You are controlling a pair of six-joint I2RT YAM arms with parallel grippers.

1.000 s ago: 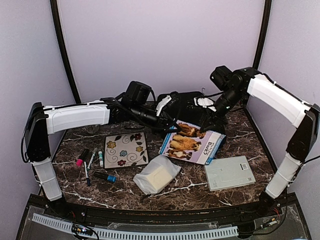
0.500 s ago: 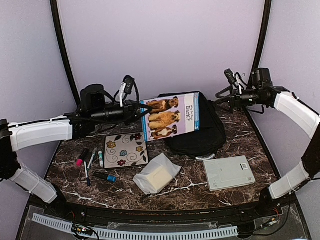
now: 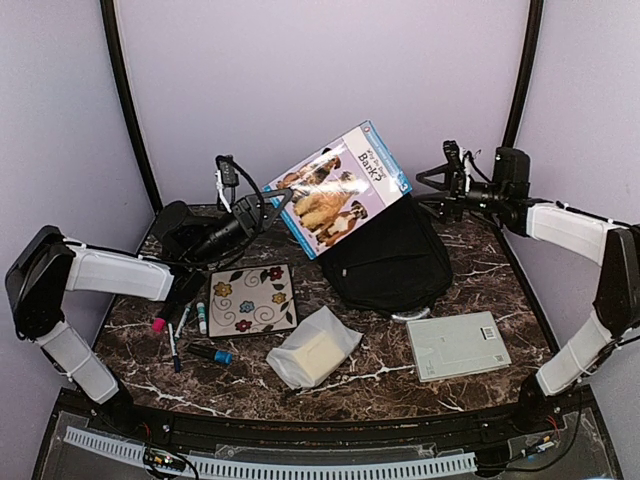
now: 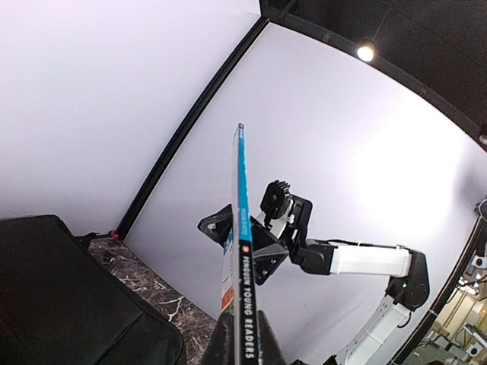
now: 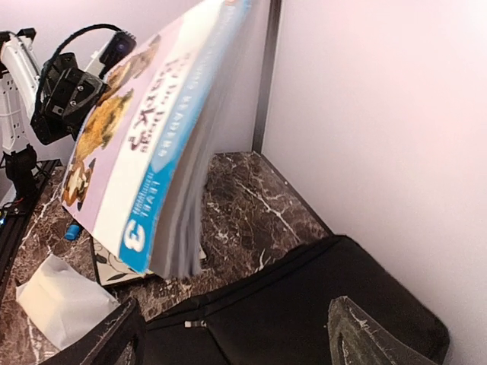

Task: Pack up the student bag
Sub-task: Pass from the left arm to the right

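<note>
The student bag (image 3: 392, 262) is a black backpack lying flat at the back middle of the table. My left gripper (image 3: 279, 198) is shut on the lower edge of a paperback book (image 3: 337, 187) with dogs on its cover and holds it tilted in the air, above the bag's left side. The left wrist view shows the book's spine (image 4: 242, 251) edge-on, clamped in my gripper (image 4: 245, 327). My right gripper (image 3: 434, 186) is open and empty, hovering over the bag's far right corner. In the right wrist view its fingers (image 5: 364, 332) are spread over the bag (image 5: 304, 312), with the book (image 5: 141, 144) to the left.
In front of the bag lie a floral-patterned square pad (image 3: 252, 298), several markers (image 3: 182, 322), a blue-capped marker (image 3: 211, 354), a white plastic pouch (image 3: 313, 348) and a flat grey case (image 3: 458, 345). Walls stand close behind and at both sides.
My left gripper has lifted the book off the bag area and raised it higher, tilting it. My right gripper has drawn up and away from the bag to the back right.
</note>
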